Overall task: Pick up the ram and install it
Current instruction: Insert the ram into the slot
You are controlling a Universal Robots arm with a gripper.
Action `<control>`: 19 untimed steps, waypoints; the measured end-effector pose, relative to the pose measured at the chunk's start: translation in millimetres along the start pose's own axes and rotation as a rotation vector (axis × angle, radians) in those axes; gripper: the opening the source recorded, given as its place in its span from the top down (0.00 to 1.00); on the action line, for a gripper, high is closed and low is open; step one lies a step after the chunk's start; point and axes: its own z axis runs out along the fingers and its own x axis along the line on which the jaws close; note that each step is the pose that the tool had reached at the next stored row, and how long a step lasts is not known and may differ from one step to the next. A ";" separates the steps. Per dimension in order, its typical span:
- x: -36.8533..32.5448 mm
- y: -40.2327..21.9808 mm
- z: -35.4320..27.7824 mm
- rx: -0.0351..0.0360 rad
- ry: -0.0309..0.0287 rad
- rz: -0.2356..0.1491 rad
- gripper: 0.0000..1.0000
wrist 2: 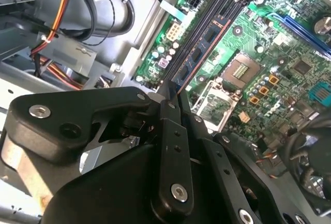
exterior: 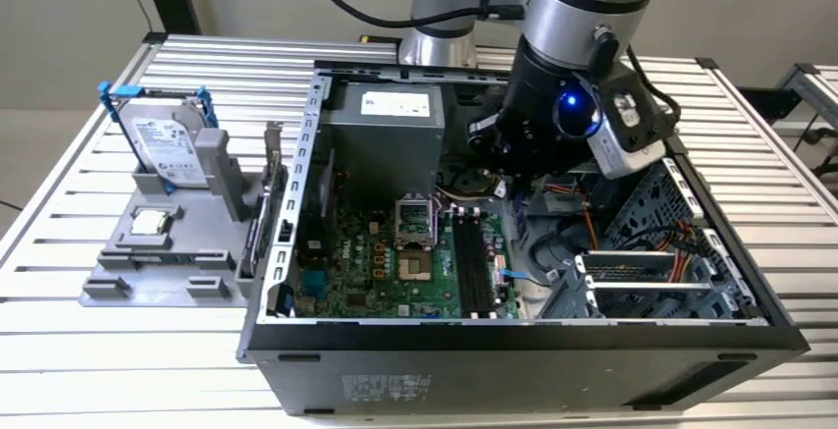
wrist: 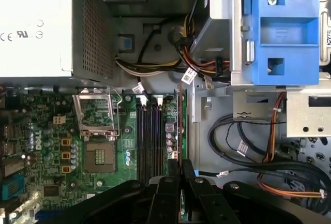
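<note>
Slatted metal surface [exterior: 78, 350] with an open computer case [exterior: 524, 350] lying on it, and the arm [exterior: 590, 17] is reaching down inside. In both wrist views the jaws are closed on the ram [wrist 2: 204, 43], pinching the thin board flat between them near the middle, so the stick pokes out on both sides of the tips. It's lined up lengthwise with the memory slots [wrist: 150, 131] and sits a little off from them, on the side away from the processor socket [wrist: 98, 154], which is just beside the slots. Its lower edge isn't touching a slot yet. Well apart from the slots, outside the case toward the exterior view's left, there's a grey stand [exterior: 144, 272] with a hard drive [exterior: 168, 149] standing in it. As for handling, I'd guess the stick is very light and fairly stiff, but thin enough to flex or crack if pushed crooked, and the contact edge won't like scraping. Gripping the flat faces near the top edge, like it's doing here, seems right to me, though holding it near the middle leaves both ends free.
</note>
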 end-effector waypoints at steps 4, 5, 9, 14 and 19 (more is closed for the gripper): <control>0.2 -2.1 5.0 0.0001 0.0001 0.000 1.00; 0.3 -2.5 6.6 0.0001 0.0001 0.000 1.00; 1.2 -4.8 11.9 0.0001 0.0001 0.000 1.00; 2.5 -6.4 20.5 0.0002 0.0000 0.000 1.00; 3.3 -9.1 29.0 0.0003 0.0002 0.000 1.00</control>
